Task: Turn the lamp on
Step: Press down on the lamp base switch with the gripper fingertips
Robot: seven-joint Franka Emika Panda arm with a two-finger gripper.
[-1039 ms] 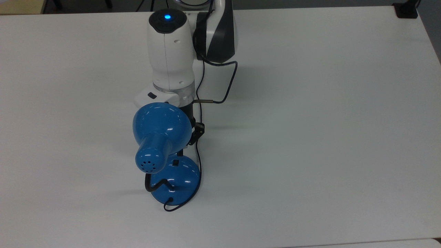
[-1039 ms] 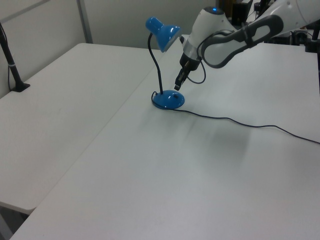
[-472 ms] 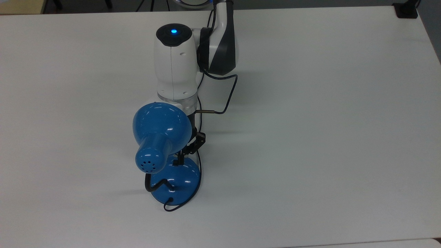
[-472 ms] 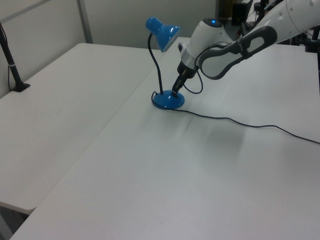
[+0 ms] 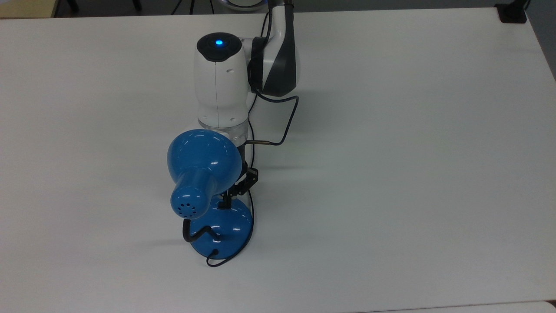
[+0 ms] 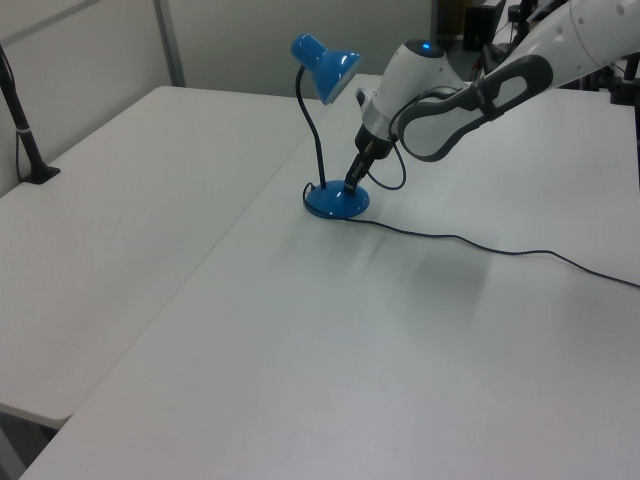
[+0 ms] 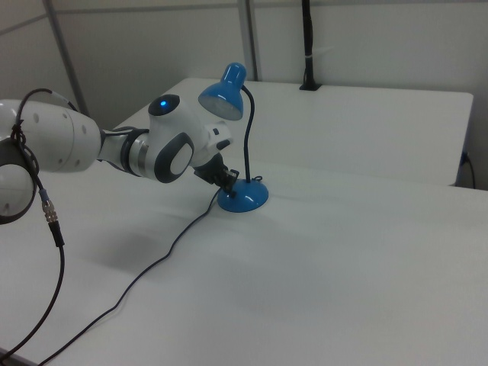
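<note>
The blue lamp stands on the white table, its bell shade (image 5: 202, 167) over the round base (image 5: 232, 226), joined by a black gooseneck (image 6: 318, 130). My gripper (image 5: 225, 200) points down at the base, its shut black fingertips on the small black switch (image 5: 221, 205) at the base's top edge in the top view. In the left view the gripper (image 6: 352, 184) touches the base (image 6: 335, 204) from the left view's right. In the right view the gripper (image 7: 229, 181) meets the base (image 7: 245, 197) under the shade (image 7: 223, 91). No glow shows under the shade.
The lamp's thin black cord (image 6: 480, 246) trails over the table toward the left view's right. The arm's own cable (image 5: 286, 117) loops beside the wrist. A black clamp post (image 6: 25, 140) stands on the neighbouring table. White tabletop (image 5: 391, 174) lies open around the lamp.
Over the last second the arm came down and forward, bringing the fingertips from above the base onto the switch. Since half a second ago it has barely moved.
</note>
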